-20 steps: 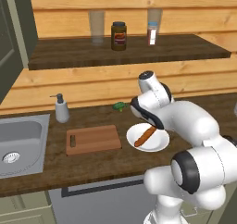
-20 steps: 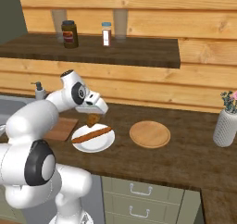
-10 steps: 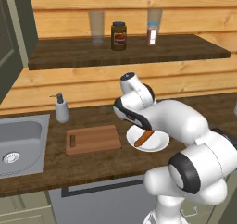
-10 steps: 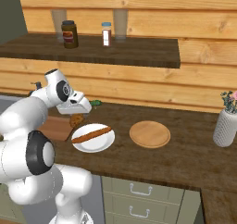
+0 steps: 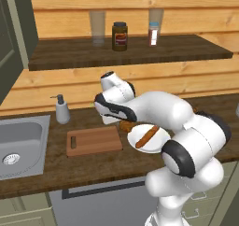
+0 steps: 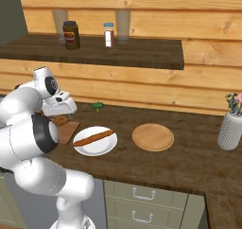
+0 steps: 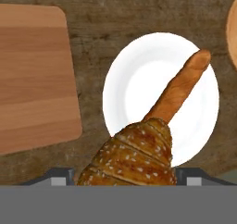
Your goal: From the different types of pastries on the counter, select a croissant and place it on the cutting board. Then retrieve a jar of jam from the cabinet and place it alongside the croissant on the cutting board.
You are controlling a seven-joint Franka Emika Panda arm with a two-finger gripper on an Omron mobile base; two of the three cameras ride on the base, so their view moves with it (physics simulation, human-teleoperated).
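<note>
While to the left of the white plate (image 7: 139, 79), croissant (image 7: 134, 158) between claw (image 7: 125, 179) tips

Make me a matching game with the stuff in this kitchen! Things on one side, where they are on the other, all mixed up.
Things:
1. croissant
2. long pastry stick
3. dark jar
4. vase of flowers

Places:
A. up on the wooden shelf
B. lying on the white plate
C. held in the claw
D. at the right end of the counter

Pairs: 1-C, 2-B, 3-A, 4-D
</note>
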